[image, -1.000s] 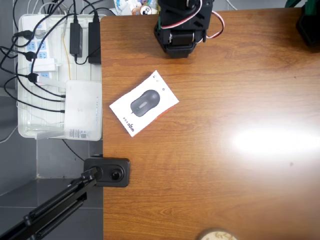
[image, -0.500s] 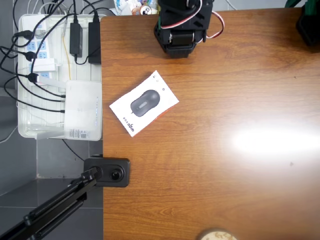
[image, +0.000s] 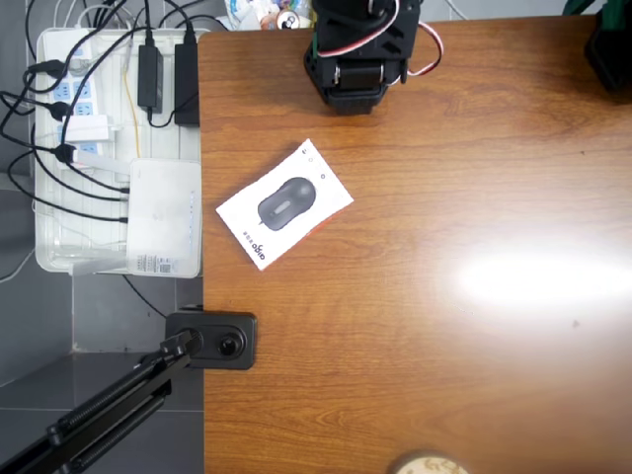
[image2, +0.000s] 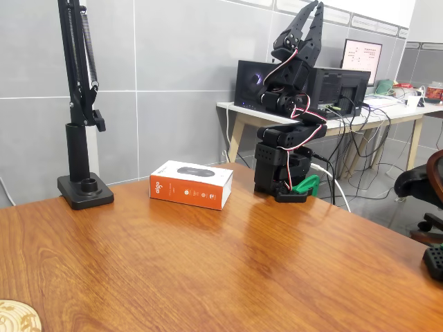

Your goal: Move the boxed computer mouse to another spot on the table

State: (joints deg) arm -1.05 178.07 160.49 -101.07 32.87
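The boxed computer mouse [image: 284, 203] lies flat on the table [image: 425, 326], turned at a slant near the left edge in the overhead view. It is white on top with a dark grey mouse pictured. In the fixed view the box [image2: 191, 184] shows its orange-red side panel. The black arm [image: 356, 49] stands at the table's far edge, folded upright. My gripper [image2: 313, 8] points up high above the base, well away from the box. Its fingertips stand a little apart with nothing between them.
A black lamp stand base [image: 213, 340] is clamped at the table's left edge, close to the box. A white tray [image: 49, 259] with power strips, cables and a white router box [image: 165, 215] sits beside the table. A round cork coaster [image: 428, 464] lies at the near edge.
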